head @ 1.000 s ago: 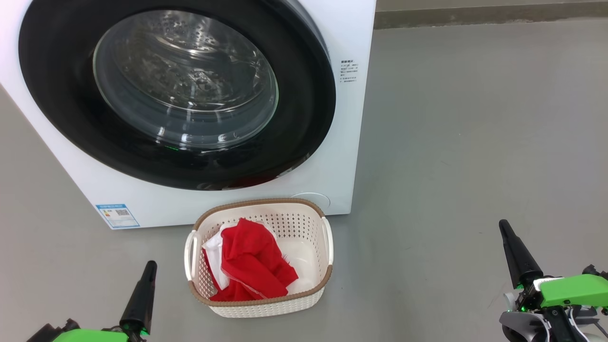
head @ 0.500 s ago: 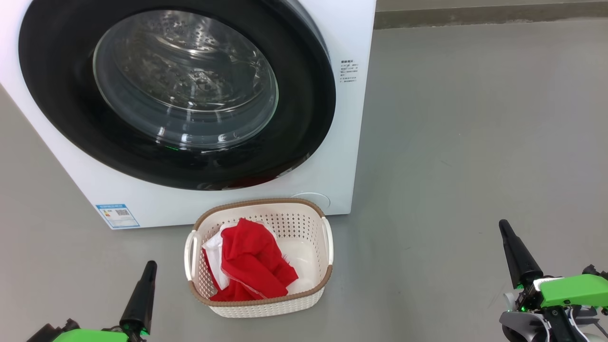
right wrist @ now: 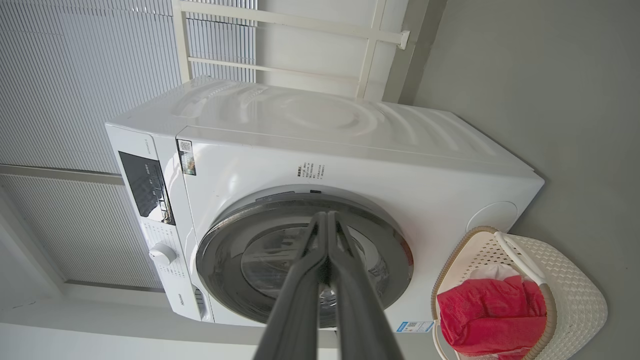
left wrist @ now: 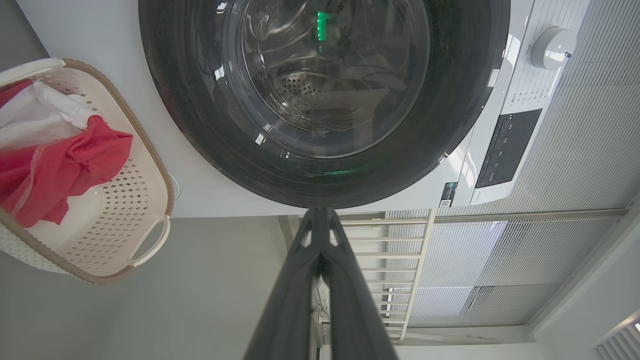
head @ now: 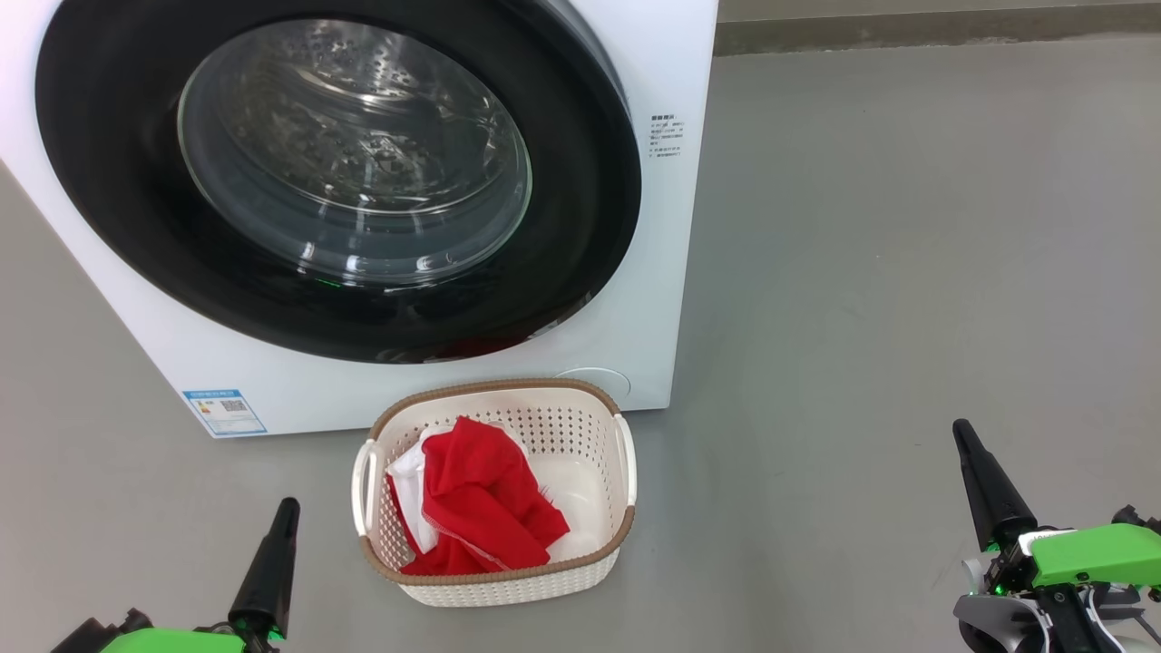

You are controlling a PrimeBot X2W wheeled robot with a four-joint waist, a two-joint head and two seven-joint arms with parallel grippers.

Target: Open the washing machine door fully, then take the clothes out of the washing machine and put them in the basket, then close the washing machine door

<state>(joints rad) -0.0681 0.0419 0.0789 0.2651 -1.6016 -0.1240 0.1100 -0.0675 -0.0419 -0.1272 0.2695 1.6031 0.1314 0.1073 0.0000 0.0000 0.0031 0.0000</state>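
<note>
The white washing machine (head: 635,272) stands at the upper left, its round black-rimmed door (head: 580,227) flat against the front, glass window showing the steel drum. In front of it on the floor sits the cream basket (head: 508,589) with red and white clothes (head: 481,508) inside. My left gripper (head: 288,504) is shut and empty, low at the left of the basket. My right gripper (head: 960,428) is shut and empty, far to the basket's right. The left wrist view has the door (left wrist: 200,125), basket (left wrist: 150,165) and clothes (left wrist: 75,160); the right wrist view has the machine (right wrist: 350,150), door (right wrist: 230,240) and basket (right wrist: 575,295).
Grey floor (head: 907,272) spreads to the right of the machine up to a wall base (head: 907,32). A blue sticker (head: 224,411) marks the machine's lower left. The control panel and knob (left wrist: 550,42) show in the left wrist view. Slatted blinds (right wrist: 75,75) hang behind the machine.
</note>
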